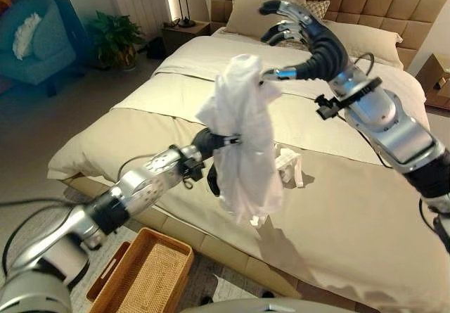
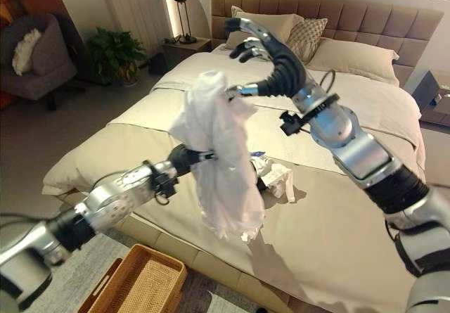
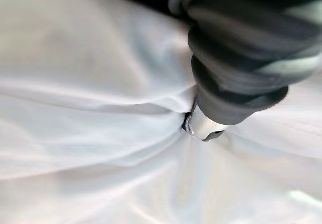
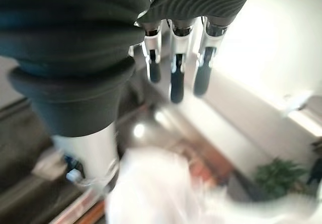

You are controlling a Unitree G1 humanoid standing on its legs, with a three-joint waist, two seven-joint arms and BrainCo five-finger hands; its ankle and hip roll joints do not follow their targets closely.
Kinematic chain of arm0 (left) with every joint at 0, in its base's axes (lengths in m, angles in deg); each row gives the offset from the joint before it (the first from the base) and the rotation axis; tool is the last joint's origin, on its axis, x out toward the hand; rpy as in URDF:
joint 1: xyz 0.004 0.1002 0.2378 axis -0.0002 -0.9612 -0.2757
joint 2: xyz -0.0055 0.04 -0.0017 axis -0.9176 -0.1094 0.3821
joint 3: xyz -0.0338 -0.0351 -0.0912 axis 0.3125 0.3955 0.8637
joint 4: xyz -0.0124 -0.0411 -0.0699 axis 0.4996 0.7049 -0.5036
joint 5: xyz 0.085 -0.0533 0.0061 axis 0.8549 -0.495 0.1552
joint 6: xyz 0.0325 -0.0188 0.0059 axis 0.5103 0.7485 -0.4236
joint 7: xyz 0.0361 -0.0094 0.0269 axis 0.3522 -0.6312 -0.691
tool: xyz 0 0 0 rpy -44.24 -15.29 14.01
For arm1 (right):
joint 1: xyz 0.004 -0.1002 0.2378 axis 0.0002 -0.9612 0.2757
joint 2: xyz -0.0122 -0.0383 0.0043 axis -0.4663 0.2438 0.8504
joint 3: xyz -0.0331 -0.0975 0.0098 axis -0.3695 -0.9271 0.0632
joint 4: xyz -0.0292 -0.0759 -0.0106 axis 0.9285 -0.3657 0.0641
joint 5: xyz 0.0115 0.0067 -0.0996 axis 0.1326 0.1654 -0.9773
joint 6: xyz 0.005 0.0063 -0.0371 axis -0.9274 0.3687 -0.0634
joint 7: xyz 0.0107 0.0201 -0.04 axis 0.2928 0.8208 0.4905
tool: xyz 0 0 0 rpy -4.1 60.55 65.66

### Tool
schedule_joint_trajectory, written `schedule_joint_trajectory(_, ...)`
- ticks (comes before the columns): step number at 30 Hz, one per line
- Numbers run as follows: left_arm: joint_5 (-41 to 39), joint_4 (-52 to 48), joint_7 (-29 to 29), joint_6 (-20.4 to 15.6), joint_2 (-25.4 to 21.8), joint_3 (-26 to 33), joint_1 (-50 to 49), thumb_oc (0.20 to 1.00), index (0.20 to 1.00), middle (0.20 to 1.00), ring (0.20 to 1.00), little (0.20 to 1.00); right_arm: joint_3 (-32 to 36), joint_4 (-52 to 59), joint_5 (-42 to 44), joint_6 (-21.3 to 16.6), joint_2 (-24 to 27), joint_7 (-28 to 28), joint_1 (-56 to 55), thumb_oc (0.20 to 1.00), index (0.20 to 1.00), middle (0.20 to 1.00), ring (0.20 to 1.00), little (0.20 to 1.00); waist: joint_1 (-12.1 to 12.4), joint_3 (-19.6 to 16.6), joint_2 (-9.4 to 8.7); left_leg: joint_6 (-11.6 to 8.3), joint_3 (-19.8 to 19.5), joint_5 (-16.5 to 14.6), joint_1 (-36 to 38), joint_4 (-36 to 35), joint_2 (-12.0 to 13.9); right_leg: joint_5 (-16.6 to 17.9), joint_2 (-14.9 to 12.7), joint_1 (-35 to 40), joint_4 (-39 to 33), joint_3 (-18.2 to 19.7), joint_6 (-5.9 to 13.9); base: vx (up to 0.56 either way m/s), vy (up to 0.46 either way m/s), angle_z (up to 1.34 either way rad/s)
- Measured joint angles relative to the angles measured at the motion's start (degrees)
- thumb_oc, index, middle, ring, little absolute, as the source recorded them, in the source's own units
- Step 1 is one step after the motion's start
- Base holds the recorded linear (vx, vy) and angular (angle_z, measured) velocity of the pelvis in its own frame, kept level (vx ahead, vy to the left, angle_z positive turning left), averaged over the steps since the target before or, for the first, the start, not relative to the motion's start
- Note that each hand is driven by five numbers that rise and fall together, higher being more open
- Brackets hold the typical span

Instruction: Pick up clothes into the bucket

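Observation:
A white garment (image 1: 242, 141) hangs bunched in the air over the near edge of the bed (image 1: 351, 207). My left hand (image 1: 211, 143) reaches in from the lower left and is buried in the cloth; in the left wrist view the folds (image 3: 100, 113) draw in tight against its thumb (image 3: 201, 126). My right hand (image 1: 302, 39) hovers above with fingers (image 4: 176, 78) open but curled, its thumb tip at the garment's top. A second small white piece of clothing (image 1: 290, 167) lies on the bed behind it. The wicker basket (image 1: 151, 274) stands on the floor below my left arm.
Pillows (image 1: 365, 39) lean on the tufted headboard. A nightstand with a lamp (image 2: 181, 7), a potted plant (image 1: 116, 35) and an armchair (image 1: 31, 39) stand to the left of the bed. Another nightstand (image 1: 439, 81) is at the right.

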Motion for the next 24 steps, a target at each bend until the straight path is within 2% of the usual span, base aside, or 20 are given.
schedule_joint_trajectory(2, 1.24, -0.04, -0.92, -1.19, -1.11, 7.48, -6.47, 0.2, 0.2, 0.2, 0.2, 0.2, 3.16, -0.82, 0.01, 0.29, 0.46, 0.16, -4.4, 1.0, 1.0, 1.0, 1.0, 1.0, 0.17, 0.44, -0.25, 0.01, -0.39, 0.05, -0.49, 0.03, -0.03, 0.04, 0.01, -0.17, 0.0, -0.38, -0.07, 0.01, -0.004, 0.07)
schedule_joint_trajectory(4, 3.78, 0.32, -2.43, -2.14, -1.08, 18.67, -14.87, 0.2, 0.2, 0.2, 0.2, 0.2, 8.11, -1.62, 0.17, 0.53, 0.29, 0.66, -10.23, 1.0, 1.0, 1.0, 1.0, 1.0, 1.16, 1.02, -0.53, 0.03, -0.82, 0.04, -0.68, 0.03, -0.14, -0.02, -0.08, -0.14, -0.06, -0.85, -0.01, 0.01, 0.006, 0.11)
schedule_joint_trajectory(7, 6.62, 0.49, -4.24, -3.79, -0.54, 27.37, -19.96, 0.2, 0.2, 0.2, 0.2, 0.2, 12.33, -2.59, 0.81, 0.69, -0.62, 0.85, -14.5, 1.0, 1.0, 1.0, 1.0, 1.0, 2.08, 2.63, -0.97, 0.03, -1.62, 0.05, -0.92, 0.07, -0.28, -0.05, -0.14, 0.18, -0.21, -1.73, 0.03, 0.0, 0.005, 0.15)
schedule_joint_trajectory(9, 13.46, 0.62, -6.9, -5.57, 2.76, 34.75, -22.68, 0.2, 0.2, 0.2, 0.2, 0.2, 17.09, -4.66, 1.52, 1.04, -4.89, 0.74, -17.32, 1.0, 1.0, 1.0, 1.0, 1.0, 3.57, 3.32, -1.43, 0.03, -2.22, 0.05, -1.7, 0.31, -0.43, -0.06, -0.21, -0.22, -0.24, -2.27, 0.04, 0.01, 0.022, 0.15)
schedule_joint_trajectory(10, 15.0, 0.63, -7.69, -5.95, 2.99, 35.45, -23.37, 0.2, 0.2, 0.2, 0.2, 0.2, 17.3, -5.21, 1.81, 1.18, -5.71, 0.66, -17.72, 1.0, 1.0, 1.0, 1.0, 1.0, 4.28, 3.58, -1.29, 0.02, -2.48, 0.05, -1.83, 0.31, -0.54, -0.22, -0.26, -0.06, -0.2, -2.68, 0.17, 0.0, 0.033, 0.25)
schedule_joint_trajectory(11, 20.59, -0.3, -8.64, -6.93, 5.97, 40.08, -24.75, 0.2, 0.2, 0.2, 0.2, 0.2, 21.07, -5.84, 1.79, 1.06, -10.13, 0.74, -19.32, 1.0, 1.0, 1.0, 1.0, 1.0, 4.59, 3.82, -1.64, 0.03, -3.08, 0.05, -1.92, 0.47, -0.75, -0.44, -0.61, 0.02, -0.21, -3.16, 0.24, -0.01, 0.015, 0.2)
schedule_joint_trajectory(13, 25.77, -0.23, -11.65, -8.41, 7.92, 42.75, -24.87, 0.2, 0.2, 0.2, 0.2, 0.2, 21.82, -7.87, 1.78, 1.18, -10.95, 0.24, -20.64, 1.0, 1.0, 1.0, 1.0, 1.0, 5.88, 4.18, -1.47, 0.0, -3.89, 0.06, -2.77, 0.73, -1.16, -0.66, -1.01, -0.09, -0.19, -4.12, 0.36, -0.03, 0.032, 0.25)
schedule_joint_trajectory(18, 39.02, -0.28, -16.93, -10.45, 7.89, 47.16, -24.94, 0.2, 0.2, 0.2, 0.2, 0.2, 22.48, -13.61, 0.33, 1.37, -11.12, -0.71, -20.81, 1.0, 1.0, 1.0, 1.0, 1.0, 7.47, 4.86, -1.25, -0.01, -5.4, 0.04, -5.57, 2.25, -2.06, -0.79, -1.81, -1.42, 0.0, -5.7, 0.54, -0.06, 0.034, 0.22)
schedule_joint_trajectory(21, 45.18, -0.29, -18.86, -11.61, 7.03, 47.91, -24.92, 0.2, 0.2, 0.2, 0.2, 0.2, 23.9, -18.8, -2.76, 1.45, -10.69, -2.35, -19.61, 1.0, 1.0, 1.0, 1.0, 1.0, 8.87, 7.04, -0.26, -0.04, -7.08, -0.01, -9.06, 4.57, -2.8, -1.77, -2.58, -4.47, 3.03, -7.13, 0.85, -0.08, 0.047, 0.23)
schedule_joint_trajectory(24, 46.52, -0.25, -19.36, -12.13, 6.96, 47.77, -24.36, 0.2, 0.2, 0.2, 0.2, 0.2, 23.98, -23.08, -4.99, 2.76, -10.47, -3.87, -17.4, 1.0, 1.0, 1.0, 1.0, 1.0, 9.43, 9.98, 0.79, -0.05, -8.29, -0.04, -12.06, 6.78, -3.43, -3.6, -3.39, -7.78, 7.5, -8.34, 0.93, -0.09, 0.073, 0.33)
